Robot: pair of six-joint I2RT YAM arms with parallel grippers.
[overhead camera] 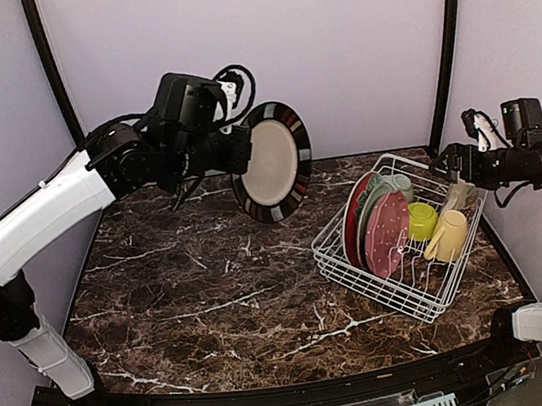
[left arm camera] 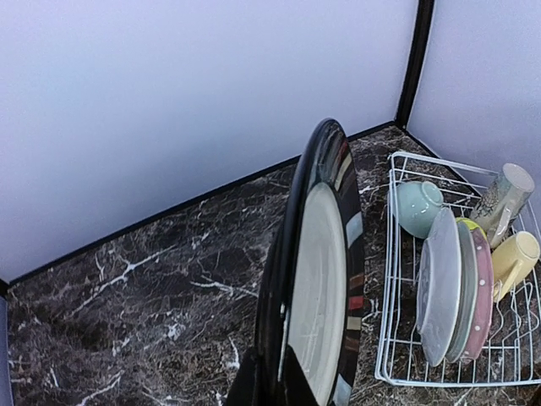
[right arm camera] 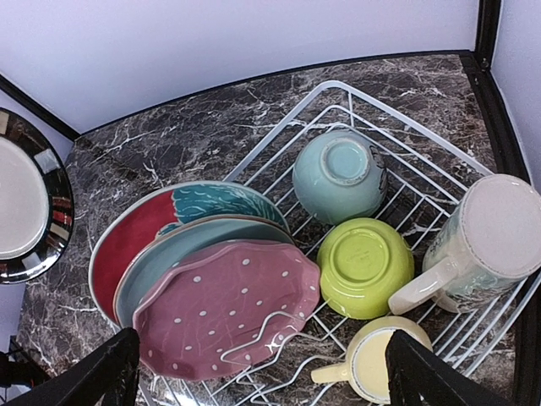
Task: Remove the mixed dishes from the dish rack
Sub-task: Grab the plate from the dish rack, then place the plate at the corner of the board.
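Note:
My left gripper (overhead camera: 239,155) is shut on the rim of a dark plate (overhead camera: 273,162) with a cream centre, held upright in the air left of the dish rack (overhead camera: 332,263); it also shows in the left wrist view (left arm camera: 317,271). The white wire rack (right arm camera: 279,127) holds a red plate (right arm camera: 127,241), a grey-green plate (right arm camera: 182,245), a maroon-pink dotted plate (right arm camera: 224,309), a pale mint bowl (right arm camera: 338,173), a lime-green bowl (right arm camera: 363,266), a cream-grey mug (right arm camera: 486,241) and a yellow mug (right arm camera: 376,364). My right gripper (right arm camera: 262,372) is open and empty above the rack.
The dark marble table (overhead camera: 192,285) stretches left of the rack. Pale walls and black corner posts (overhead camera: 445,37) close in the back and sides. The rack stands at the table's right side, near the right edge.

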